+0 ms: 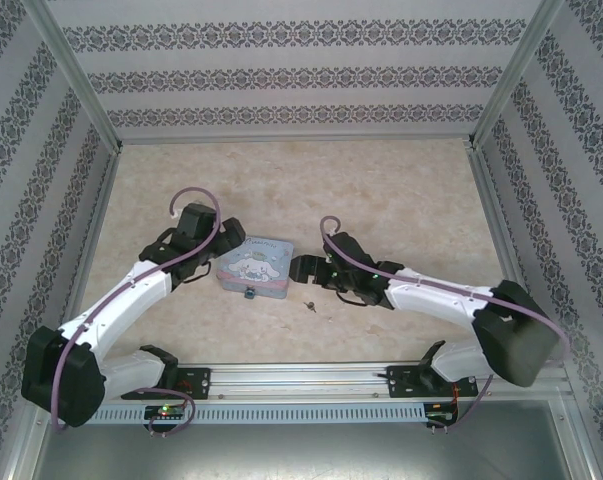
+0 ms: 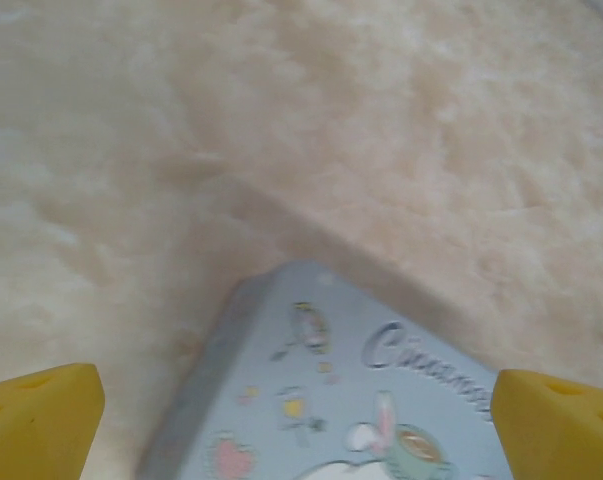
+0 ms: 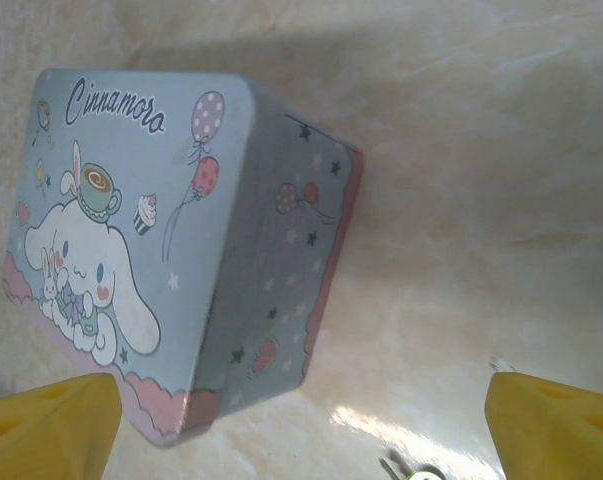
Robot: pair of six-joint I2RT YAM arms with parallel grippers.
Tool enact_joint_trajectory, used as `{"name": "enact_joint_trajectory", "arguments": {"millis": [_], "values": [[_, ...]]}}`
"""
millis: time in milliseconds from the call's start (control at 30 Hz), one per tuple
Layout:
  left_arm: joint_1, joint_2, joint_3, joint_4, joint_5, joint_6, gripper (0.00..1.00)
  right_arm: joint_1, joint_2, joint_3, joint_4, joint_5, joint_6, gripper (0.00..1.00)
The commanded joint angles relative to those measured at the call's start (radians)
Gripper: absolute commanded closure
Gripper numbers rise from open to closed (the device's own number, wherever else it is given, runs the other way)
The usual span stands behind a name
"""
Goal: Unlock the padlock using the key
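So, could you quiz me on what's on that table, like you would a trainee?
1. True or false: the key lies on the table, apart from the cartoon tin.
2. Where is the teal padlock? A) at the tin's near side B) in a pincer C) by the far wall
3. Fill in: the left pincer and the right pincer are both ____.
Key: 1 true; 2 A; 3 open.

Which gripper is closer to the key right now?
Right. The right gripper is just beyond the key, beside the tin; the left gripper sits at the tin's far-left corner.
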Motion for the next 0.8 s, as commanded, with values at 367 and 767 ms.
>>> {"name": "enact_joint_trajectory", "arguments": {"millis": [367,767], "values": [[0.029,0.018,-0.142,0.23,0.246,0.035,0.01,0.025,0.199,0.104,0.191,-0.031,0.137,0.38],[-0.045,0.109,-0.156,0.387,0.277,-0.068,0.01,-0.042,0.272,0.161,0.18,-0.018,0.145,0.64]]}}
